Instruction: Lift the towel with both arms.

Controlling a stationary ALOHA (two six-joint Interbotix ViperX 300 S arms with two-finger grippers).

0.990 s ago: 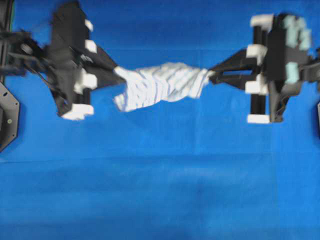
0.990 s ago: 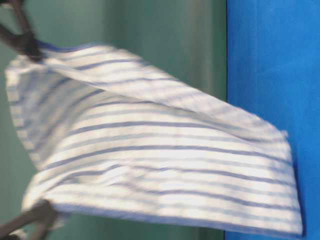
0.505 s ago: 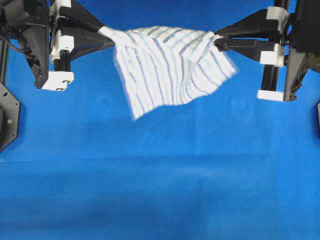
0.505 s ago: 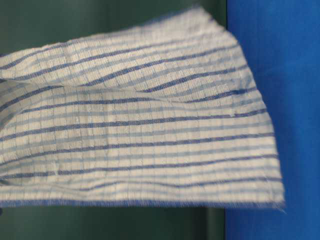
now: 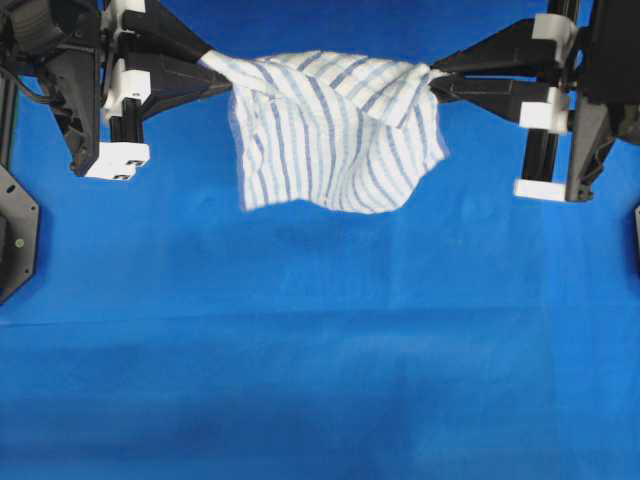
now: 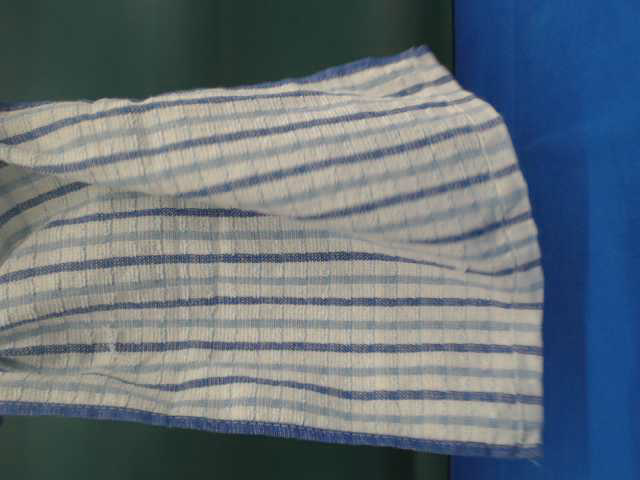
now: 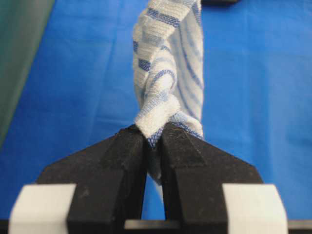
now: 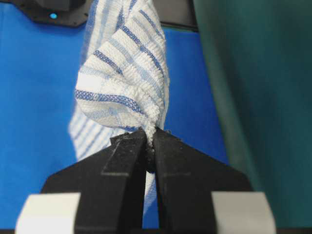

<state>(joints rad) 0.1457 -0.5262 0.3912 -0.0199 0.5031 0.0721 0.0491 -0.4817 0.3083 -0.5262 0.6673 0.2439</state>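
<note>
At upper left of the overhead view the left gripper [image 5: 207,68] pinches one bunched corner of the towel [image 5: 330,130], and at upper right the right gripper [image 5: 432,80] pinches the opposite corner, each pair of jaws pressed tight on cloth. The one towel hangs between the two grippers in the upper middle, draping down above the blue table cloth [image 5: 320,350].

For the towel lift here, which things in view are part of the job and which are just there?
Part of the job:
- towel, hanging between the grippers
- left gripper, shut on one corner
- right gripper, shut on the other corner

Just there:
- blue table cloth
- green backdrop
</note>
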